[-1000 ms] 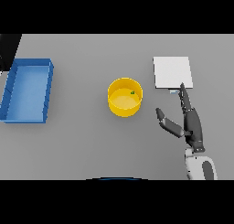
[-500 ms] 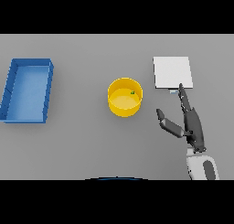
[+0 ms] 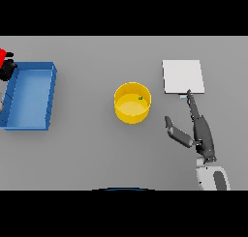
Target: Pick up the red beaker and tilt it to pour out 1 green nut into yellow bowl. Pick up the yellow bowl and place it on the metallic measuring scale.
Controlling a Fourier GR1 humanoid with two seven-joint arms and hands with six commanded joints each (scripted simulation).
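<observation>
With a green nut (image 3: 141,98) in the bowl (image 3: 132,109), the right hand (image 3: 199,132), spread open beside it, should grip its rim squarely, then lift it to the scale (image 3: 182,76)

Here's the right hand (image 3: 202,134), and it's a dark charcoal grey all over, matte, with a slightly lighter grey sheen along the back of the palm. The fingers (image 3: 193,107) are slim and tapered, narrowing to small rounded tips, and the thumb (image 3: 176,131) is a thicker, blockier piece in a paler grey with a dark tip. The wrist narrows into a dark collar, and below it the forearm (image 3: 213,178) turns white, a smooth rounded shell with a grey strip down one side. At the far left edge there's the left hand, only partly in view by the blue tray.
</observation>
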